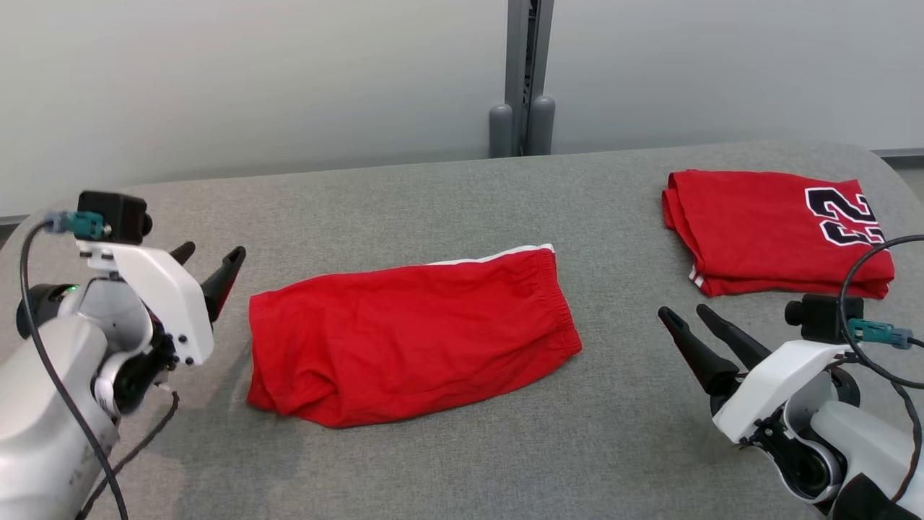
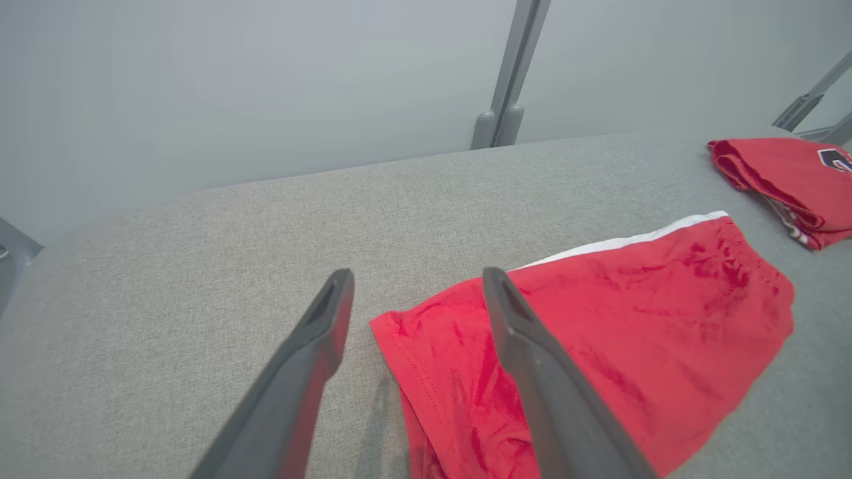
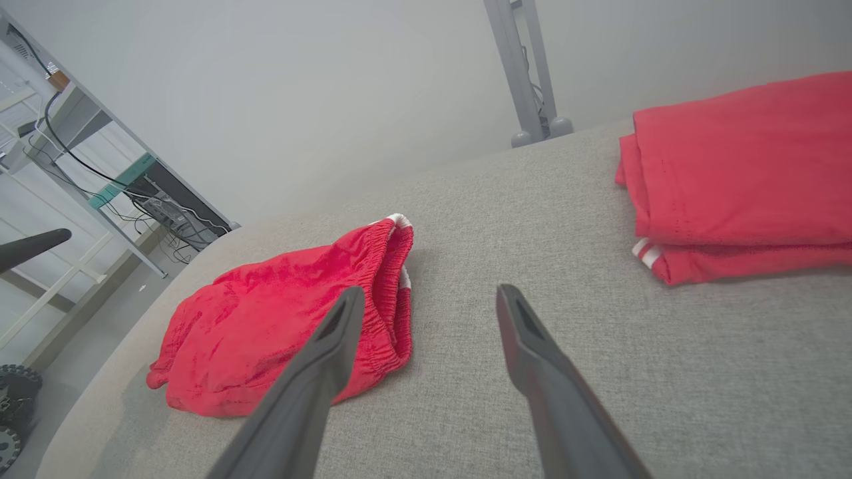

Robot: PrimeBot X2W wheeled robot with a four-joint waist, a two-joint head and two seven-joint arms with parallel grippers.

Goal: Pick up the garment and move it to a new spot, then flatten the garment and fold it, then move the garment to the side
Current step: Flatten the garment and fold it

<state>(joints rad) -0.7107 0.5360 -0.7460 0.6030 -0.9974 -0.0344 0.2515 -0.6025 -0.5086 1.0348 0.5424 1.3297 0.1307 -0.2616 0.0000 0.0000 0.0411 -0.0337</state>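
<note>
Red shorts [image 1: 411, 336] lie in the middle of the gray surface [image 1: 447, 195]. My left fingers [image 1: 225, 278] are at their 9 o'clock and my right fingers [image 1: 693, 350] at their 4 o'clock, both pairs spread apart and holding nothing. I think I could pinch just the top layer, so the shorts would bunch up, or I could bump the folded shirt [image 1: 765, 231] at 2 o'clock.
</note>
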